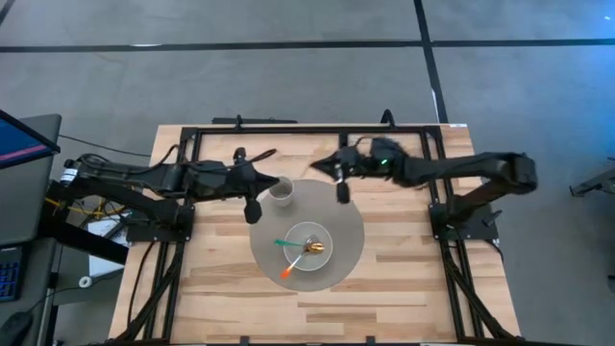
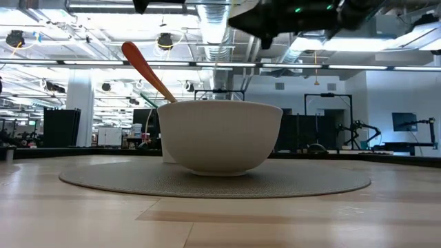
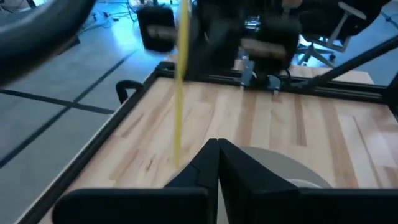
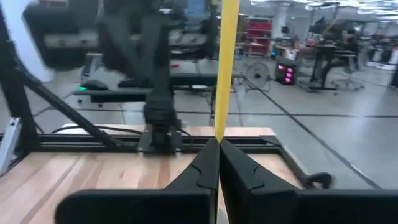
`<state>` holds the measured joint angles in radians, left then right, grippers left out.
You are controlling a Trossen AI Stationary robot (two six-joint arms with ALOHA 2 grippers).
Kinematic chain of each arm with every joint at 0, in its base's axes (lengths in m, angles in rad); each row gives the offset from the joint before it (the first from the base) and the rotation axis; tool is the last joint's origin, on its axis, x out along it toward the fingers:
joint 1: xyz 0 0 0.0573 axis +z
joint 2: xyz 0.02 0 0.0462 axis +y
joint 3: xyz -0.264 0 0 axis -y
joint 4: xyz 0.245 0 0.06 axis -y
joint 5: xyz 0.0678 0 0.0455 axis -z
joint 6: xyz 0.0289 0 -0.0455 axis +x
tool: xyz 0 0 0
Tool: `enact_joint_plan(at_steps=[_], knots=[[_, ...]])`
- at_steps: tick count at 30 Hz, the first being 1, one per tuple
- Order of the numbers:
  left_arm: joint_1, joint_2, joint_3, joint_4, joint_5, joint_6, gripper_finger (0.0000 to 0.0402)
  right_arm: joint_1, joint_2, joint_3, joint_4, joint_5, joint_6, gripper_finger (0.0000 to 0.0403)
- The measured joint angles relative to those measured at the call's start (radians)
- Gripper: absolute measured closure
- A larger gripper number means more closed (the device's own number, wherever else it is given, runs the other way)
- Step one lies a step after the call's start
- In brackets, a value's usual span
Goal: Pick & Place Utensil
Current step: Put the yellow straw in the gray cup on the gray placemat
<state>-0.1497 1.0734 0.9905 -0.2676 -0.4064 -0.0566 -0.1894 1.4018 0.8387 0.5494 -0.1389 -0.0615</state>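
Dark and clenched, the left gripper (image 1: 254,210) hangs above the outer edge of the round grey mat (image 1: 348,223), on the side toward the left arm's base; in the left wrist view its two fingers (image 3: 200,169) meet along one thin line with nothing between them. The right gripper (image 1: 341,191) hovers over the far edge of the same mat, fingers (image 4: 207,163) likewise pressed together but holding a thin yellow stick.

Between the two grippers, on the back part of the mat, stands a small pale cup (image 1: 281,192), just beside the left gripper.

Nearer the front of the mat sits the white bowl (image 1: 312,248). The utensils are in it: one with a green handle (image 1: 285,243) lies across the rim on the left arm's side, and one with an orange handle (image 1: 289,272) leans out over the rim toward the front of the table. A golden-brown object, too small to identify, rests inside the bowl. From table height the orange handle (image 2: 147,71) rises at a slant out of the bowl (image 2: 220,136), which stands centred on the mat (image 2: 213,180).

The mat lies on a light wooden table (image 1: 404,288) edged by a black frame (image 1: 288,128). The right arm (image 2: 296,17) crosses above the bowl in the low view.
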Motion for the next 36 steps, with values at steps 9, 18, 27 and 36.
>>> enact_joint_plan(at_steps=[9,18,27,36], knots=[[-0.002,0.002,0.0,-0.001,-0.002,-0.001,0.039,0.062,0.281,0.0,0.334,0.048,0.051,0.0402],[-0.002,0.002,0.0,0.0,-0.002,-0.003,0.0389,0.042,0.434,0.002,0.408,0.117,0.01,0.0401],[-0.001,0.002,-0.004,-0.001,-0.002,-0.004,0.0389,0.04,0.453,0.038,0.388,0.082,-0.001,0.0344],[-0.001,0.002,-0.033,0.005,-0.005,-0.005,0.0389,0.03,0.408,0.043,0.382,0.057,-0.001,0.027]])
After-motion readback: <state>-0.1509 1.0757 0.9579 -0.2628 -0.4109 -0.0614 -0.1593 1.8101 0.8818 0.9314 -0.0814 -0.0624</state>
